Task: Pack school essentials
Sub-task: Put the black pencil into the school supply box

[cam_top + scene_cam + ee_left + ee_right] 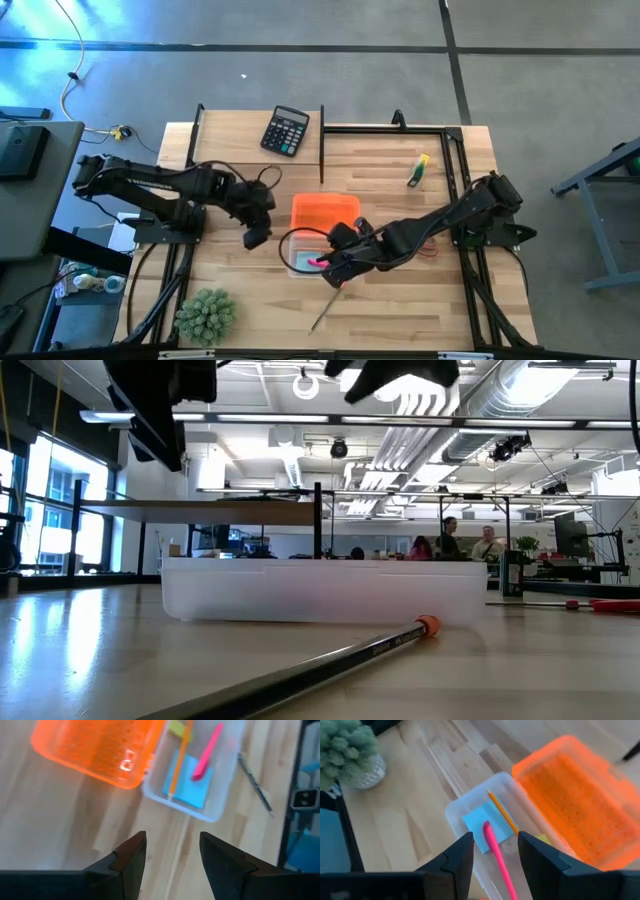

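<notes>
A clear plastic box (295, 262) stands mid-table, its orange lid (322, 212) against its far side. In the box lie a pale blue note pad (190, 785), an orange pencil (179, 755) and a pink pen (495, 850), whose upper end rests on the box's wall. A dark pencil (325, 310) lies on the table near the front edge. My right gripper (492, 845) hangs open above the box, with the pen far below its fingers. My left gripper (172, 850) stands open over bare wood left of the box.
A black calculator (285, 130) lies at the far edge and a spiky green plant (205, 315) stands at the near left. A yellow-and-green crayon box (418, 170) lies at the far right. Red-handled scissors (605, 603) lie right of the box. A black frame (322, 140) borders the far side.
</notes>
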